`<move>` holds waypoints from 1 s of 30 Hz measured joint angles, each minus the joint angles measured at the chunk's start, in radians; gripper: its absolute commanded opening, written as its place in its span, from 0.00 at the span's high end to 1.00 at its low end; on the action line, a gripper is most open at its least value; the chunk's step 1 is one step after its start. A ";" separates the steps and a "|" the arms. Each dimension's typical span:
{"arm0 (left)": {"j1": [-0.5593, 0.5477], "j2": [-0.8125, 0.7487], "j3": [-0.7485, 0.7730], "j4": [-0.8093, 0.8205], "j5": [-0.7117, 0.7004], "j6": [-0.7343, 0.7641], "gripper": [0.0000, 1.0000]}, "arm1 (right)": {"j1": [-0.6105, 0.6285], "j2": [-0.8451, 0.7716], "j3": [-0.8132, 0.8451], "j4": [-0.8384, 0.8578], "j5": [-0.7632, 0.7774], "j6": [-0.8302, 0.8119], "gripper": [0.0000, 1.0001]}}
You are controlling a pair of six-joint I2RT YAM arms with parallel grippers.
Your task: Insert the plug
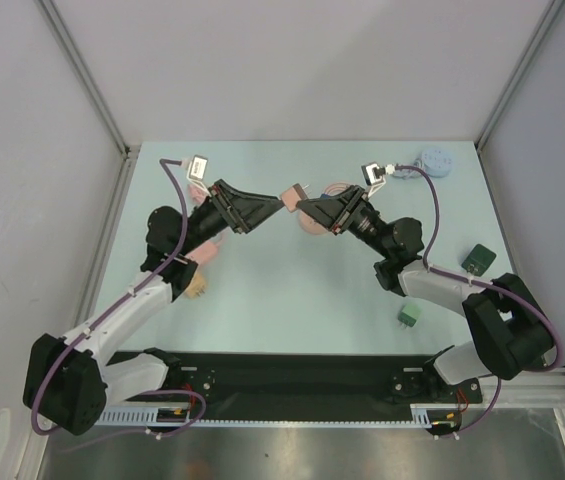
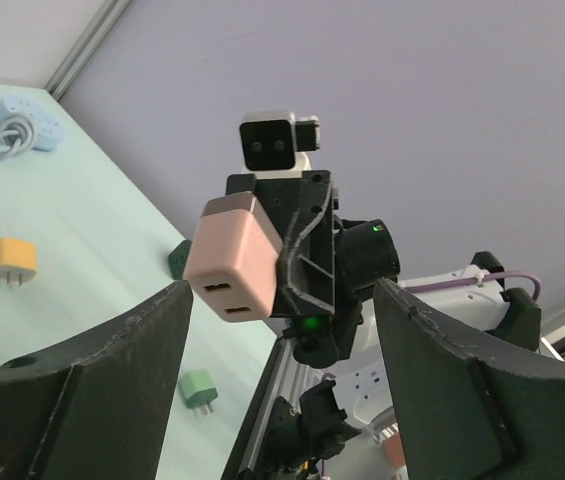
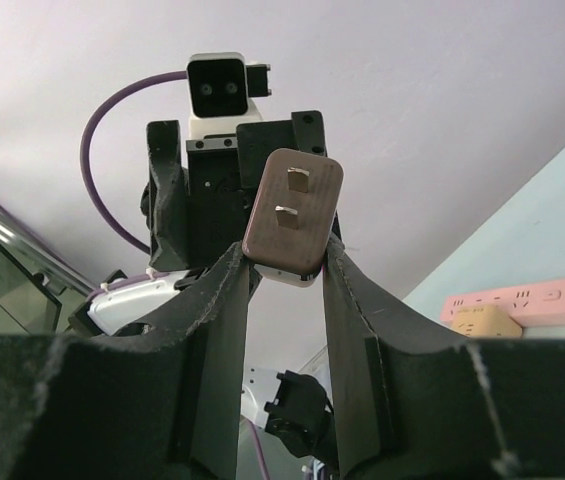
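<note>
The plug (image 1: 292, 192), a pink cube, hangs in mid-air between the two arms. My right gripper (image 1: 303, 206) is shut on it. In the right wrist view its face with two metal prongs (image 3: 294, 215) sticks out past my right gripper (image 3: 287, 262), pinched between both fingers. In the left wrist view the plug (image 2: 234, 268) shows two slots. My left gripper (image 2: 282, 320) stands open just in front of it, with a gap on each side. From above, the left gripper (image 1: 276, 203) faces the right one tip to tip.
A pink power strip (image 3: 522, 300) lies on the table under the left arm (image 1: 206, 250), with a yellow plug (image 1: 195, 288) beside it. A blue strip (image 1: 435, 162) sits at the back right. A dark green plug (image 1: 479, 259) and a light green plug (image 1: 409, 315) lie at the right.
</note>
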 measured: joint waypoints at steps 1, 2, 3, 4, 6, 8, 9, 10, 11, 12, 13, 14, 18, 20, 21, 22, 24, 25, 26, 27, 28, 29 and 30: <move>-0.001 0.000 -0.001 -0.007 -0.005 0.001 0.24 | 0.002 0.000 0.000 0.000 0.000 -0.002 1.00; -0.002 0.002 -0.005 -0.007 -0.006 0.001 0.26 | 0.003 0.000 0.000 0.000 0.000 -0.003 1.00; -0.003 0.006 -0.008 -0.007 -0.009 0.000 0.28 | 0.005 0.000 0.000 0.000 0.000 -0.004 1.00; -0.006 0.011 -0.010 -0.005 -0.011 -0.002 0.31 | 0.009 0.000 0.000 0.000 0.000 -0.004 1.00; -0.011 0.031 -0.011 0.003 -0.013 -0.010 0.34 | 0.019 0.000 0.003 0.000 0.000 -0.005 1.00; -0.015 0.051 -0.012 0.020 -0.013 -0.021 0.38 | 0.029 0.000 0.006 0.000 -0.001 -0.005 1.00; -0.016 0.062 -0.015 0.035 -0.014 -0.032 0.41 | 0.033 0.000 0.009 0.000 -0.002 -0.004 1.00; -0.017 0.072 -0.020 0.055 -0.013 -0.046 0.49 | 0.037 0.000 0.010 0.001 -0.002 -0.004 1.00; -0.018 0.082 -0.026 0.079 -0.013 -0.061 0.53 | 0.040 0.000 0.011 0.002 -0.002 -0.004 1.00; -0.019 0.090 -0.030 0.106 -0.012 -0.077 0.58 | 0.043 0.000 0.011 0.000 0.000 -0.005 1.00; -0.019 0.094 -0.032 0.125 -0.013 -0.088 0.67 | 0.042 0.003 0.011 -0.001 0.002 -0.005 1.00; -0.020 0.096 -0.036 0.142 -0.014 -0.100 0.71 | 0.043 0.004 0.011 0.001 0.003 -0.005 1.00; -0.021 0.096 -0.054 0.195 -0.025 -0.140 1.00 | 0.047 0.004 0.011 0.014 0.003 -0.008 1.00; -0.021 0.096 -0.058 0.203 -0.030 -0.146 1.00 | 0.050 0.006 0.011 0.018 0.006 -0.008 0.84; -0.021 0.096 -0.058 0.203 -0.031 -0.148 1.00 | 0.050 0.010 0.011 0.023 0.007 -0.008 0.77; -0.020 0.096 -0.058 0.200 -0.032 -0.148 1.00 | 0.050 0.014 0.011 0.029 0.007 -0.007 0.70; -0.020 0.093 -0.054 0.175 -0.035 -0.137 1.00 | 0.050 0.021 0.008 0.033 0.011 -0.003 0.48; -0.020 0.089 -0.042 0.131 -0.036 -0.117 1.00 | 0.049 0.021 0.002 0.032 0.010 0.000 0.39; -0.020 0.086 -0.024 0.078 -0.036 -0.088 1.00 | 0.048 0.021 -0.006 0.032 0.009 0.004 0.26; -0.020 0.085 0.011 -0.005 -0.039 -0.047 1.00 | 0.041 0.021 -0.019 0.034 0.005 0.010 0.21; -0.020 0.086 0.058 -0.106 -0.045 0.000 1.00 | 0.035 0.020 -0.038 0.037 0.002 0.012 0.17; -0.020 0.089 0.116 -0.216 -0.059 0.062 1.00 | 0.023 0.018 -0.061 0.037 -0.001 0.014 0.11; -0.021 0.102 0.184 -0.320 -0.073 0.123 1.00 | 0.006 0.014 -0.087 0.034 -0.003 0.019 0.10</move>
